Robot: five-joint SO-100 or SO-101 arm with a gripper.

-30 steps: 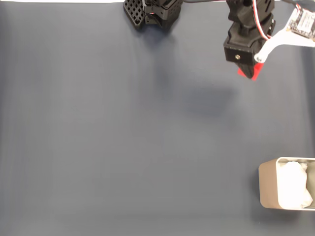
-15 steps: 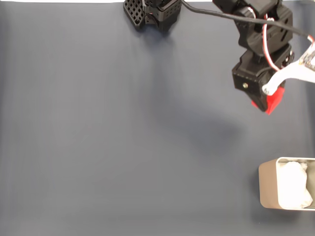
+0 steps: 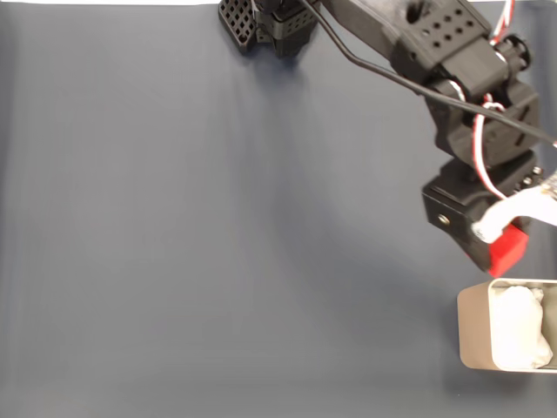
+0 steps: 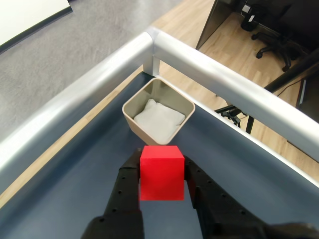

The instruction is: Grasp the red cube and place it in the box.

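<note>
My arm (image 3: 452, 61) is matte black printed plastic, blocky, with a grid of small round holes on one upper panel. A black cable and twisted red-and-white wires run along it. A small screw sits in my wrist block, and one white plastic bracket (image 3: 513, 212) curves beside it.

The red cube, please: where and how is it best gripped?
By two opposite flat side faces, from behind and above, as the end effector holds the red cube now: its parallel faces suit the two fingers, leaving the underside free toward the box.
</note>
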